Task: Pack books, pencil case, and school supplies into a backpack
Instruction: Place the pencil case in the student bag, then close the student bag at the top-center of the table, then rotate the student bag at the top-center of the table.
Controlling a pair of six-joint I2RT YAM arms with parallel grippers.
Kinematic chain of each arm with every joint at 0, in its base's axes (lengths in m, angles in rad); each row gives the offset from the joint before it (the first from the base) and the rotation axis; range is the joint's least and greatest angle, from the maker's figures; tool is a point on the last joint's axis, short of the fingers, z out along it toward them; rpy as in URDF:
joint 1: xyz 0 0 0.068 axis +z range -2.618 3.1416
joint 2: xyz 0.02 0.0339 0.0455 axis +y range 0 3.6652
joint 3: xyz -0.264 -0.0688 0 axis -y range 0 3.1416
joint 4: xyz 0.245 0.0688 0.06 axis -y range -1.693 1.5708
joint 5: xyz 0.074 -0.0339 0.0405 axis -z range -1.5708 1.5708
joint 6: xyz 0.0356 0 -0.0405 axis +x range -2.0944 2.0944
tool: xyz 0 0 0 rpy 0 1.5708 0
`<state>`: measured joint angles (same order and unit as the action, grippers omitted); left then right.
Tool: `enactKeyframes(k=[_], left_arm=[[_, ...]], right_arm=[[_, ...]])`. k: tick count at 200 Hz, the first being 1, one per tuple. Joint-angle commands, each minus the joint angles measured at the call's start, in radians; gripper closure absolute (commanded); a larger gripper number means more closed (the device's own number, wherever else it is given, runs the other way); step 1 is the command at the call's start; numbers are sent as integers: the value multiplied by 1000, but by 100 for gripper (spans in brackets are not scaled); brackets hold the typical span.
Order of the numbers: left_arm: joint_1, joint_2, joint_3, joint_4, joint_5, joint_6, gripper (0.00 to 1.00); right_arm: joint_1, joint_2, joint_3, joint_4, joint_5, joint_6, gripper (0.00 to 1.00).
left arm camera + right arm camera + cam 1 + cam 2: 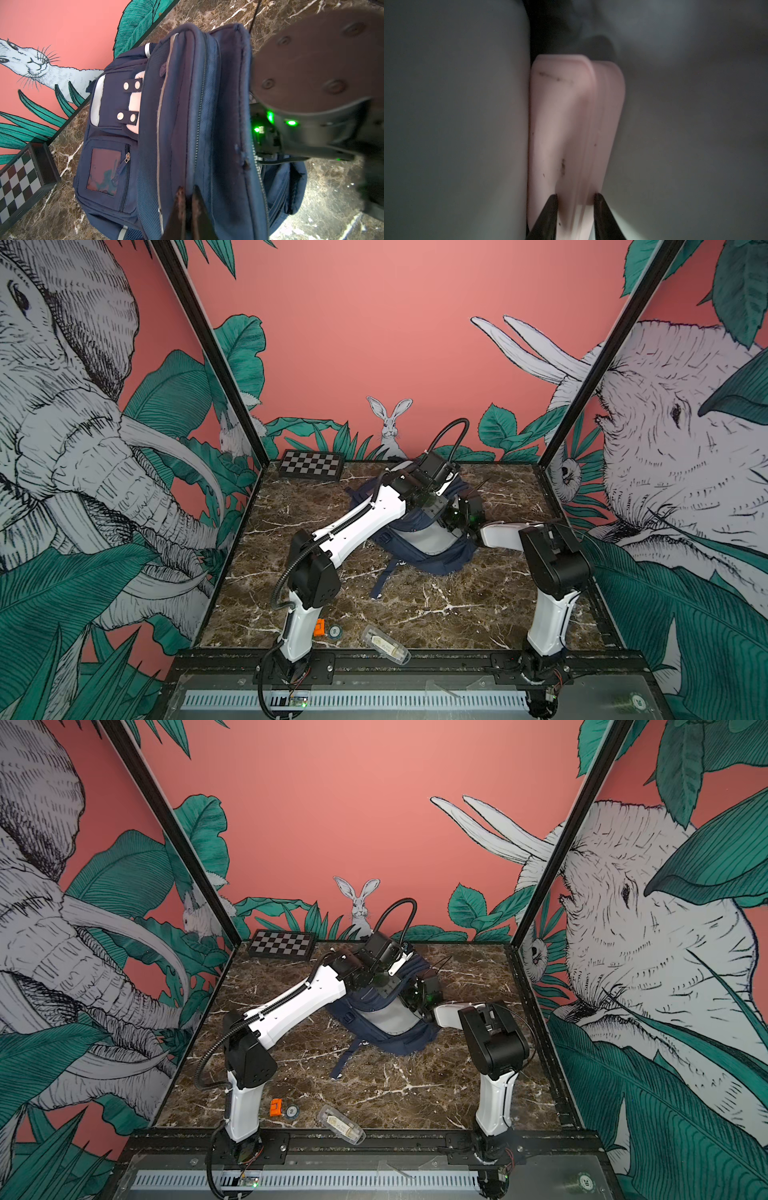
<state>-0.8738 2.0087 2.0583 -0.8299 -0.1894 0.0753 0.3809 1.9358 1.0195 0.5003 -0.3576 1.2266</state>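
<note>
Front ledge: one round green token (637, 700) is seen on the grey ledge before the table.
Near edge: three small things are laid on the brown, white-veined marble table (415, 614): one clear oblong plastic case (385, 649), one round token (336, 630) and one orange block (318, 627).
Arms: two are counted, with white shells and black joints: the left arm (357, 522) and the right arm (552, 556).
Backpack (440, 562): one, of soft navy fabric, is slumped at the table's middle, with a pale grey panel turned to the near side. Silver strips, one windowed zip pocket and two straps with two metal studs each are shown on it.
Left pincer (188, 190): the jaws are closed almost together on the backpack's upper fabric, beside a zip.
Right pincer (575, 197): it is seen inside the backpack, with grey lining all round. The jaws are set partway apart, with the end of one flat, round-cornered pink case (571, 124) between them. Whether it is gripped cannot be told.
Far left corner: one flat black-and-white chessboard (311, 465) is laid apart from the backpack.
</note>
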Motion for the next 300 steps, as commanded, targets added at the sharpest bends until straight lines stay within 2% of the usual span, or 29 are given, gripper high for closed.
enactKeyframes(k=[1,38,78,112,127,139,150,164,183,212,239,257,300], left_arm=[[-1,-92,-10,49,4,-8,100],[-1,-93,-11,39,17,-3,100],[-2,-81,-32,17,29,-3,100],[-4,-101,-117,42,47,-26,100],[-6,-120,-174,60,44,-36,87],[-11,-145,-231,81,19,-47,65],[-11,-175,-291,104,2,-61,52],[-11,-219,-367,137,-27,-79,44],[-10,-277,-470,166,-68,-115,43],[36,-383,-646,224,-97,-198,46],[165,-484,-817,314,8,-313,47],[296,-520,-913,391,116,-391,47],[475,-484,-992,517,273,-501,47]], right_arm=[[12,33,24,76,-28,44,70],[3,-63,-85,88,-18,29,52],[-25,-349,-303,-76,24,-77,51],[-34,-709,-402,-404,146,-216,51],[-35,-844,-409,-557,213,-280,49],[-37,-914,-411,-637,234,-326,47],[-37,-951,-408,-664,218,-361,47],[-35,-944,-386,-687,156,-404,47],[-3,-893,-347,-693,112,-450,51],[132,-803,-216,-778,210,-572,54],[229,-701,-105,-834,284,-657,55],[277,-617,-24,-864,308,-694,59],[416,-420,165,-869,338,-700,64]])
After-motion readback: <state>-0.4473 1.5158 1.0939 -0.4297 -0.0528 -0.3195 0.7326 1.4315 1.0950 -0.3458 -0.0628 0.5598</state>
